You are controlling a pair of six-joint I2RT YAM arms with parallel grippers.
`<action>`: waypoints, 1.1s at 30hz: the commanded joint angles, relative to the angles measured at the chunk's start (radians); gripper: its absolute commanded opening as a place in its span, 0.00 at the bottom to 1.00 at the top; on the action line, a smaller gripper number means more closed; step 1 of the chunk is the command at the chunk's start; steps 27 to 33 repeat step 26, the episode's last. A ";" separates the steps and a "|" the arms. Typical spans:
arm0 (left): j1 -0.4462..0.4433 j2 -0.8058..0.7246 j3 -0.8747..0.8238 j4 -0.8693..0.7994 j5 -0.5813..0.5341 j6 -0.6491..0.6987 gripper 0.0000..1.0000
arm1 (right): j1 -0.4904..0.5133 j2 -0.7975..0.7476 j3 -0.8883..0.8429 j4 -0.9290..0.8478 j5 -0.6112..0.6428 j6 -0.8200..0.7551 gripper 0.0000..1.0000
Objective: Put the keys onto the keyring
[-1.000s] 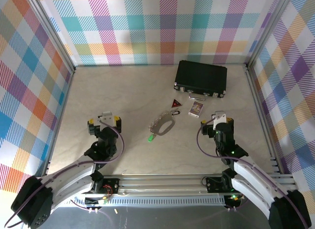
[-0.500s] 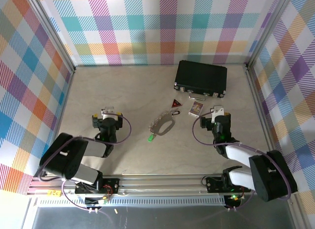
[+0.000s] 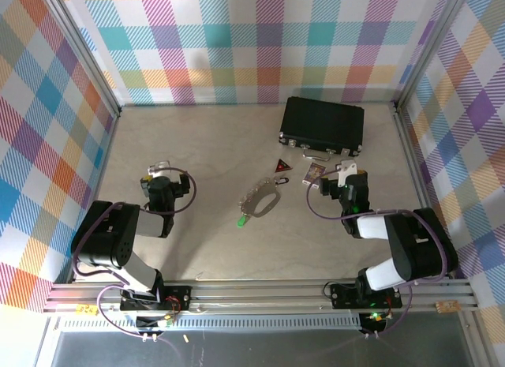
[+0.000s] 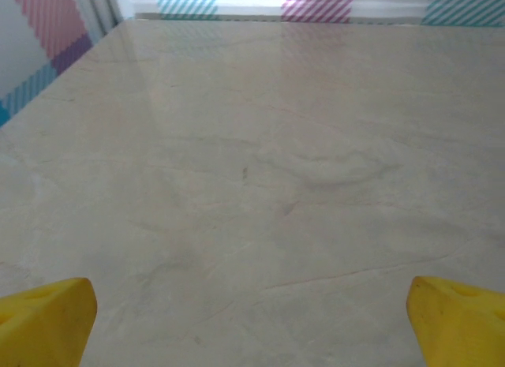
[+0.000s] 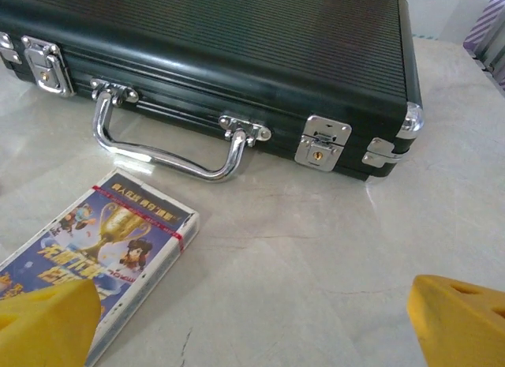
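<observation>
The keyring [image 3: 263,198], a pale beaded oval loop, lies at mid-table. A green-headed key [image 3: 241,220] rests at its near left end. A small black-headed key [image 3: 283,182] lies by its far right end. My left gripper [image 3: 162,170] hovers low over the table well to the left of the loop. It is open, and its yellow fingertips [image 4: 43,320] have only bare tabletop between them. My right gripper [image 3: 341,174] is to the right of the loop, also open, with its fingertips [image 5: 461,320] spread over the table in front of the case.
A black case [image 3: 322,125] with a chrome handle [image 5: 162,150] stands at the back right. A patterned card box [image 5: 102,249] lies by my right gripper's left finger. A dark red triangular piece [image 3: 281,167] is beyond the loop. Plaid walls enclose the table.
Both arms have folded down low. Each gripper has slid a little farther from the base, the right one closer to the card box and case. Both stay open.
</observation>
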 commanded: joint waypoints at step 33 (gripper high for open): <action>0.019 0.003 0.033 -0.052 0.131 -0.014 1.00 | -0.147 0.067 0.058 0.037 -0.160 0.137 0.99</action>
